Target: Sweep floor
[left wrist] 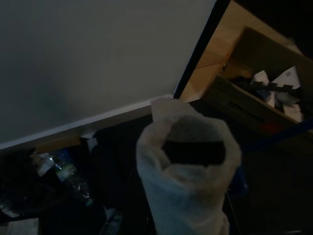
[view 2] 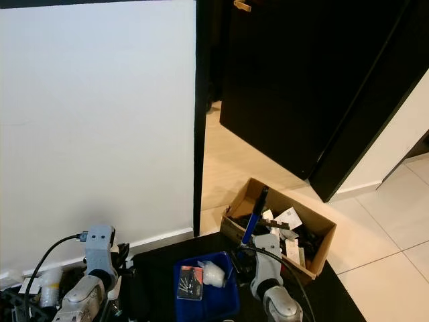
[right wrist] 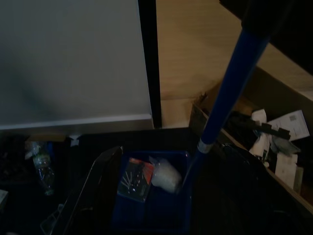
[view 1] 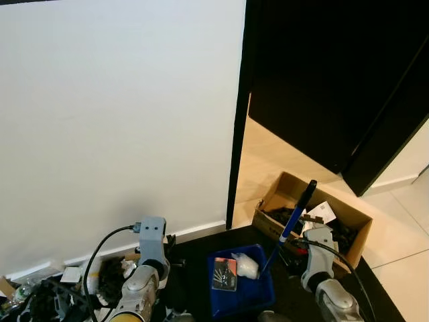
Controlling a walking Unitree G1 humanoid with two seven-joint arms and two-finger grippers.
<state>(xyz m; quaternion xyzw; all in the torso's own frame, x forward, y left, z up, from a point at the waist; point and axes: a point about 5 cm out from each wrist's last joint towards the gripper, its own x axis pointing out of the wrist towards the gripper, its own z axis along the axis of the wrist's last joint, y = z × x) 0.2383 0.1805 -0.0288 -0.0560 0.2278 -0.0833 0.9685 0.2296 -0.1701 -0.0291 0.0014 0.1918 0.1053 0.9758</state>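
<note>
**Dustpan at the doorway, both arms low**

Here the blue dustpan [view 1: 241, 285] lies on dark floor before the white wall [view 1: 120, 121], holding a small packet [view 1: 224, 274] and a crumpled white wad [view 1: 245, 266]. Its blue handle [view 1: 295, 215] rises obliquely beside the right gripper [view 1: 320, 236], whose finger spread cannot be determined. The left gripper [left wrist: 193, 152] is enclosed in a white bag [left wrist: 186, 196]; its opening is likewise indeterminate. A cardboard box [view 1: 315, 215] stands just beyond.

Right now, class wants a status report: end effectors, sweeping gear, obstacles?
Blue dustpan holds litter, handle beside right arm. Left end effector wears white bag. Cardboard box sits ahead, right.
</note>
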